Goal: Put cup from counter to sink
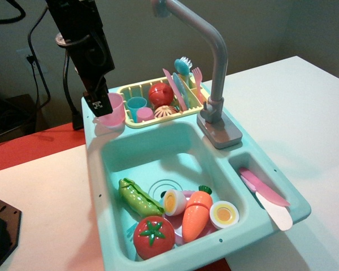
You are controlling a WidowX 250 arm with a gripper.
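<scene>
Closest to us is the sink [116,164], the big mint-green basin, and it's stuffed with toy food: a tomato [153,237] at the front, a carrot [195,213] beside it, a pea pod [138,199], and two egg halves, one [173,202] by the drain and one [224,214] off to the right. The grey faucet [214,68] towers over the back right corner. Behind the basin we've got the yellow dish rack [158,101] with a blue cup [137,105], a red ball-shaped thing and some cutlery stuck in it. A small side compartment on the right holds a pink knife [264,187] and a white spatula-looking piece.

The gripper [99,101] comes down at the back left corner of the counter [93,121], fingers pinched onto the rim of the pink cup [112,110]. We can't tell whether the cup is touching the ledge or hanging just above it.
</scene>
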